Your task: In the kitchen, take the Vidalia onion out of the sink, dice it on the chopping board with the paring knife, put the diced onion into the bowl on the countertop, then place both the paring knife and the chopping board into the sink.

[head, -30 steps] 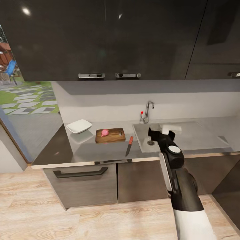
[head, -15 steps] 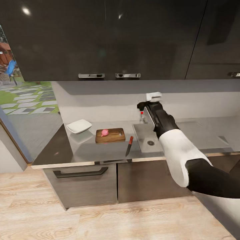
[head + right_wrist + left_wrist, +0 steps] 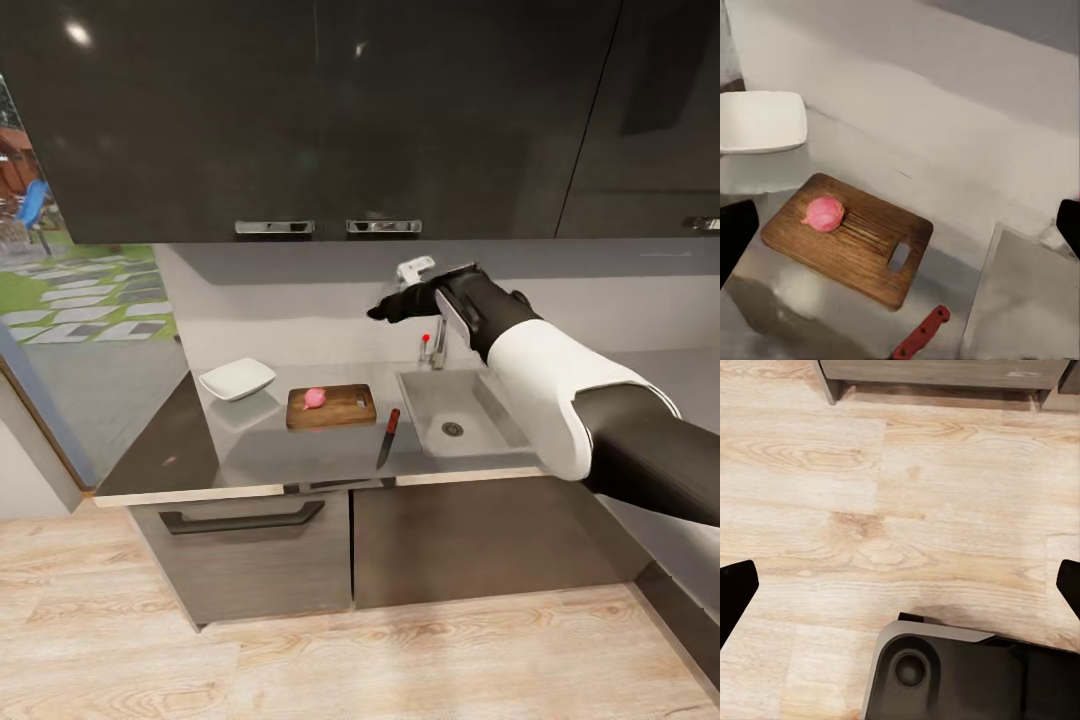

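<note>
Right gripper [image 3: 385, 308] raised over sink [image 3: 470, 425], jaws spread wide, empty. Vidalia onion [image 3: 824, 214] on chopping board [image 3: 859, 244]; paring knife [image 3: 388, 437] at board's 4 o'clock.

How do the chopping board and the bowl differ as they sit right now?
The chopping board is dark brown wood, flat, with an oval slot near one end; the bowl is white with a raised squarish rim.
The chopping board carries the Vidalia onion; the bowl holds nothing.
The chopping board lies nearer the sink, with the paring knife beside it; the bowl sits farther from the sink.
Both rest on the countertop.
</note>
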Robot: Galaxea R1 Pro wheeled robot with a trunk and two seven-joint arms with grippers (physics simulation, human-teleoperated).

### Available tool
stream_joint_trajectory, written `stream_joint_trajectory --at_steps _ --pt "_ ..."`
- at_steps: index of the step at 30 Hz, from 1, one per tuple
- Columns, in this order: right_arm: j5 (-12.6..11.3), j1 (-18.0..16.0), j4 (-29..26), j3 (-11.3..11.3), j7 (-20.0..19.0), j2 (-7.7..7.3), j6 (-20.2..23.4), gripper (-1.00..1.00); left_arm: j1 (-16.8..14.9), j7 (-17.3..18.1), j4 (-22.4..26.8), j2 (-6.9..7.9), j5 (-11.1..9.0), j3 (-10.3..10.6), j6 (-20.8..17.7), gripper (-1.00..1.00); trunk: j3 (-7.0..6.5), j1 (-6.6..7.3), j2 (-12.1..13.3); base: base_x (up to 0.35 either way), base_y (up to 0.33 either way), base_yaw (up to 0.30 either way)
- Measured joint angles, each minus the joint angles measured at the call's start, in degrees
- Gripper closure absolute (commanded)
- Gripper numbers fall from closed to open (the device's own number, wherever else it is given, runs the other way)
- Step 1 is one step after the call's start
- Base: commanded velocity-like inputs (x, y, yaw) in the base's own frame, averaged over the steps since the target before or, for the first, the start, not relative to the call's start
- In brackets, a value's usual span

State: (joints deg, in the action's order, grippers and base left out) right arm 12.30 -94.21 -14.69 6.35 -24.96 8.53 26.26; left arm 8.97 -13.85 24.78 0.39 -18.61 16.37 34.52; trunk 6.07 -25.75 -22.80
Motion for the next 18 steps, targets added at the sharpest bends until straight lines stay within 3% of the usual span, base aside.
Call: stream_joint_trajectory --at_steps 4,8,11,14,18 --pt "10.35 0.09 2.63 1.22 -17.81 -1.62 -3.25 -1.0 0.0 0.0 0.0 0.0 0.0 0.0 -0.01 -1.0 0.0 0.0 0.0 0.0 0.0 0.0" --pt "15.83 0.11 3.84 1.38 -28.88 -3.2 -8.95 -1.0 0.0 0.0 0.0 0.0 0.0 0.0 -0.06 -1.0 0.0 0.0 0.0 0.0 0.0 0.0" --pt "18.68 0.11 3.99 1.49 -35.0 -5.17 -12.4 -1.0 0.0 0.0 -0.03 0.0 0.0 0.0 -0.11 -1.0 0.0 0.0 0.0 0.0 0.0 0.0" --pt "21.36 0.12 3.98 1.55 -39.21 -6.17 -15.7 -1.0 0.0 0.0 -0.07 0.0 -0.01 0.0 -0.2 -1.0 0.0 0.0 0.0 0.0 0.0 0.0" --pt "30.15 0.12 4.07 1.91 -45.67 -6.54 -22.93 -1.0 0.0 0.0 -0.03 0.0 -0.04 0.0 -0.24 -1.0 0.0 0.0 0.0 0.0 0.0 0.0"
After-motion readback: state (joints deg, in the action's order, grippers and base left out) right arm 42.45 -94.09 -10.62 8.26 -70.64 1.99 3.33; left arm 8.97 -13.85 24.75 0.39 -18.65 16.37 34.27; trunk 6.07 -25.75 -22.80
